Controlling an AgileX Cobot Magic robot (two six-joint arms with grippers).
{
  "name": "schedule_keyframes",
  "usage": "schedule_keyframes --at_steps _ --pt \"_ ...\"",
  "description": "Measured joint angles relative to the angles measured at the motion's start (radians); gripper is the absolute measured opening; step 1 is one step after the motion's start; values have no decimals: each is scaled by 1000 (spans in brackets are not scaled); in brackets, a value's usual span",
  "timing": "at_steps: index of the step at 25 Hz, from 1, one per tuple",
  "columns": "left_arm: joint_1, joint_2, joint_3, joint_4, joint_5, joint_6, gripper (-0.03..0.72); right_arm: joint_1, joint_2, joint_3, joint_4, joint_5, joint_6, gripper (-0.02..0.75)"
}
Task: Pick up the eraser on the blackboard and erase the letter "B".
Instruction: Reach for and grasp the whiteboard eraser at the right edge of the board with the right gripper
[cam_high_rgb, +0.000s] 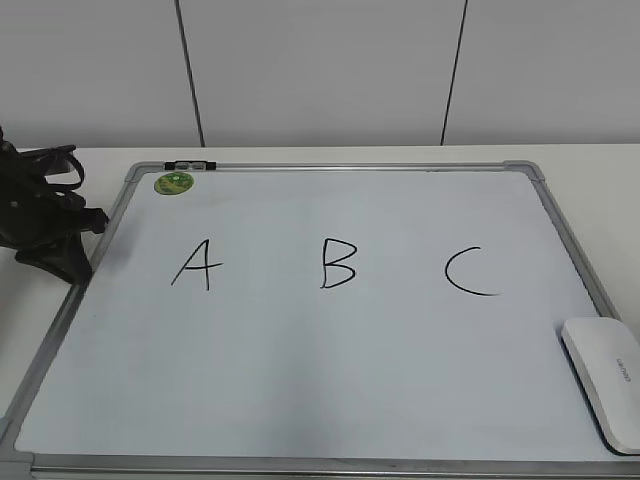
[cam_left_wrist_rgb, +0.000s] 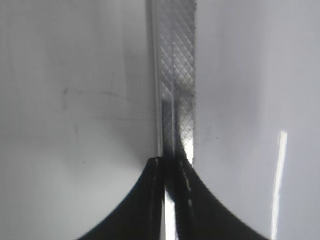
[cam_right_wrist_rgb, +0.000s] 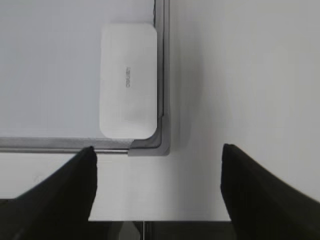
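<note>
The blackboard (cam_high_rgb: 330, 370), a white board in a silver-grey frame, lies flat on the table. It bears a black "A" (cam_high_rgb: 196, 264), the letter "B" (cam_high_rgb: 338, 264) in the middle and a "C" (cam_high_rgb: 470, 271). The white eraser (cam_high_rgb: 607, 378) lies flat in the board's near right corner; it also shows in the right wrist view (cam_right_wrist_rgb: 128, 80), against the frame corner (cam_right_wrist_rgb: 150, 146). My right gripper (cam_right_wrist_rgb: 157, 165) is open and empty over bare table just off that corner, and is out of the exterior view. My left gripper (cam_left_wrist_rgb: 172, 162) is shut and empty over the board's left frame (cam_left_wrist_rgb: 177, 75); its arm (cam_high_rgb: 45, 215) sits at the left edge.
A small round green magnet (cam_high_rgb: 174, 183) sits in the board's far left corner, next to a black clip (cam_high_rgb: 190, 165) on the top frame. White table (cam_right_wrist_rgb: 240, 75) surrounds the board; a white panelled wall (cam_high_rgb: 320, 70) stands behind. The table's near edge (cam_right_wrist_rgb: 160, 220) lies under my right gripper.
</note>
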Motion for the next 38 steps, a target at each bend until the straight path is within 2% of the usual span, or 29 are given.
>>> schedule_keyframes --at_steps 11,14,20,32,38 --pt "0 0 0 0 0 0 11 85 196 -33 38 -19 0 591" --pt "0 0 0 0 0 0 11 86 234 -35 42 -53 2 593" --pt "0 0 0 0 0 0 11 86 354 -35 73 -142 4 650" --pt "0 0 0 0 2 0 11 86 616 -39 85 -305 6 655" --pt "0 0 0 0 2 0 11 86 684 -77 86 -319 8 655"
